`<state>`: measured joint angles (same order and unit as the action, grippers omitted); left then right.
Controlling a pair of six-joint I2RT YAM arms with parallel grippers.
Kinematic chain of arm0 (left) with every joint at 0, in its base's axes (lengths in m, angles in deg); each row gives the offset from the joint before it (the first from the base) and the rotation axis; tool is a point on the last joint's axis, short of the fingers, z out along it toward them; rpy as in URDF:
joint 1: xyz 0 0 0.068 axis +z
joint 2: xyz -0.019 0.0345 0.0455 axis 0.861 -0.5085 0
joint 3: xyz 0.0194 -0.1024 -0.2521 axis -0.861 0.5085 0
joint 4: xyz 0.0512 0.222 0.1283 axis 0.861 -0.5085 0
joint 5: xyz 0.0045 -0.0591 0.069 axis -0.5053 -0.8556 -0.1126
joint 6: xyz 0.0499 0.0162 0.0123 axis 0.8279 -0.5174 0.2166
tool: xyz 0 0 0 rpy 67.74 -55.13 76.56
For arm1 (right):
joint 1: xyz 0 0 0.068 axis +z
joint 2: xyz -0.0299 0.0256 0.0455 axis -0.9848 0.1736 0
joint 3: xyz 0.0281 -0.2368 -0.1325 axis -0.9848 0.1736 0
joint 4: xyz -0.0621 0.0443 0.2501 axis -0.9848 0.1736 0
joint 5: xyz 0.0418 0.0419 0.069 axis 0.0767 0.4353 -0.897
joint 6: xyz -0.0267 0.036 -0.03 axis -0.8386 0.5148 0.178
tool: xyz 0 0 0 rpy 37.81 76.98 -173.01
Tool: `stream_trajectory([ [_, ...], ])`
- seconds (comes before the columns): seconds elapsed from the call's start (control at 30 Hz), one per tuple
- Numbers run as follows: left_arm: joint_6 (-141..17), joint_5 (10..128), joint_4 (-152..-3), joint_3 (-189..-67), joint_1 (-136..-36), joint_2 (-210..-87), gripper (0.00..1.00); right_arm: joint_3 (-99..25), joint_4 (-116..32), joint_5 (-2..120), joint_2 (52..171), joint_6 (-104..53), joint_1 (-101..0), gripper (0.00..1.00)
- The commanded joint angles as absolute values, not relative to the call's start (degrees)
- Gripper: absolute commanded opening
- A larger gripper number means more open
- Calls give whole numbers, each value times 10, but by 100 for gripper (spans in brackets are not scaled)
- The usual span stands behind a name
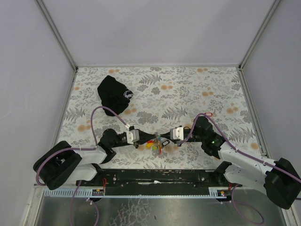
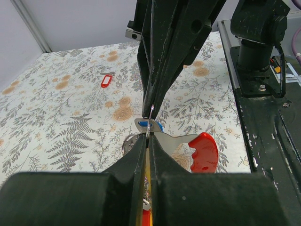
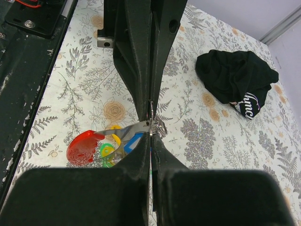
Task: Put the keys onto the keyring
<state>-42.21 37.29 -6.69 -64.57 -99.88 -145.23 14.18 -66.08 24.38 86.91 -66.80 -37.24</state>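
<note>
Both my jaws are squeezed fully shut, meeting tip to tip well above the near middle of the table [image 1: 188,89]. My left gripper [image 2: 147,141] and right gripper [image 3: 151,139] each pinch the thin keyring [image 2: 149,123] from opposite sides. At least I think it's the ring itself, it's too fine to be sure. The keys [image 1: 157,147] hang in a colourful bunch right under the tips. One loose red tag [image 2: 107,81] lies well apart, and the black pouch [image 1: 115,94] sits at the far left.
</note>
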Motion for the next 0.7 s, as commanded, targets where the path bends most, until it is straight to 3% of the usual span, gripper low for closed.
stream_trajectory([
  [0.0, -423, 366, -27, -646, -997, -1452, 0, 131, -684, 244, 862, -662, -366, 0],
  [0.67, -426, 356, -28, -650, -997, -1457, 0, 130, -695, 225, 868, -653, -365, 0],
])
